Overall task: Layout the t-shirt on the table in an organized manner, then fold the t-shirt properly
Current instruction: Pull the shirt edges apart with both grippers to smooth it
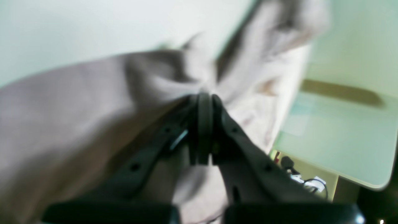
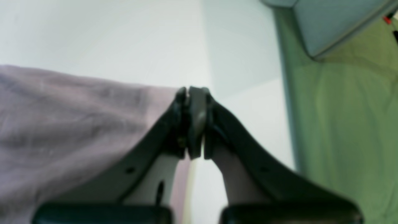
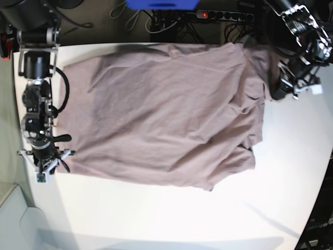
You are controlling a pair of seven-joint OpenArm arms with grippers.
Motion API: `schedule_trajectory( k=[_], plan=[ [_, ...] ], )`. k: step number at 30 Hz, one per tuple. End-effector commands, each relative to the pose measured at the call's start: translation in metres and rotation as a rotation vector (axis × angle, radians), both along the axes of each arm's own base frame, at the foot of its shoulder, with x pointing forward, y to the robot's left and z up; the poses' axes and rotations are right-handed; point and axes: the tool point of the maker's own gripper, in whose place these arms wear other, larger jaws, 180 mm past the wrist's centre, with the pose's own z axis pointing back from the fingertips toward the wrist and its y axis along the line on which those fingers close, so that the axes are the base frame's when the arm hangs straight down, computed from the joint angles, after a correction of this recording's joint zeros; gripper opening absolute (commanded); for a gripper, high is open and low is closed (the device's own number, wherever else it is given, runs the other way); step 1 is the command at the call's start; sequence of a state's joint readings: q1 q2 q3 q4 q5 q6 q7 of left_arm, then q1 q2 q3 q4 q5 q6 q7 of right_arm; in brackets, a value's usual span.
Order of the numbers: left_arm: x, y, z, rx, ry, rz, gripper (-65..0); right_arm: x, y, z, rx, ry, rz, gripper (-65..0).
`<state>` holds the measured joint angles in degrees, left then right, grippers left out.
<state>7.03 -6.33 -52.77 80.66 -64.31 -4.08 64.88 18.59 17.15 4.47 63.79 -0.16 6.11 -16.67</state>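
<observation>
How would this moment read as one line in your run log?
stage: layout | left gripper: shut on t-shirt | right gripper: shut on t-shirt edge | t-shirt: spread across table, unfolded

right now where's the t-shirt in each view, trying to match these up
Left wrist: the t-shirt fills the left and centre, bunched where the shut left gripper pinches it.
Right wrist: it covers the left half, its edge clamped in the shut right gripper.
Base: it lies spread across the middle, right gripper at the picture's left, left gripper at its right.
Shared landmark: the white table, bare beside the cloth in all three.
</observation>
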Motion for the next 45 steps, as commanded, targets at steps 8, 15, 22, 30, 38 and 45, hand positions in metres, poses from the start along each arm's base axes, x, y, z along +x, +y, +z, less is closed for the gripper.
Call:
schedule_trajectory(
  k=[8,15,22,30,38,45],
  plan=[
    [0.048,0.006,0.09,0.065,-0.269,-0.014,-65.0,-0.027,0.03,0.042,-0.018,-0.071,0.046,-65.0],
    [0.115,-0.044,0.062,0.167,-0.17,-0.142,-65.0,-0.082,0.051,0.014,-0.011,-0.006,0.082,-65.0],
    [0.144,-0.083,0.008,0.259,-0.017,-0.251,-65.0,-0.108,0.05,-0.004,-0.006,0.045,0.073,-65.0],
    [0.134,-0.058,-0.026,0.357,0.083,-0.215,-65.0,-0.115,0.006,0.005,-0.027,0.029,-0.036,-65.0],
    [0.144,0.0,-0.044,0.504,0.152,-0.134,-65.0,-0.123,-0.011,-0.011,-0.041,0.081,-0.059,-65.0],
    [0.164,0.032,-0.012,0.554,0.108,-0.094,-65.0,-0.131,-0.015,-0.038,-0.024,0.15,-0.073,-65.0]
  ],
)
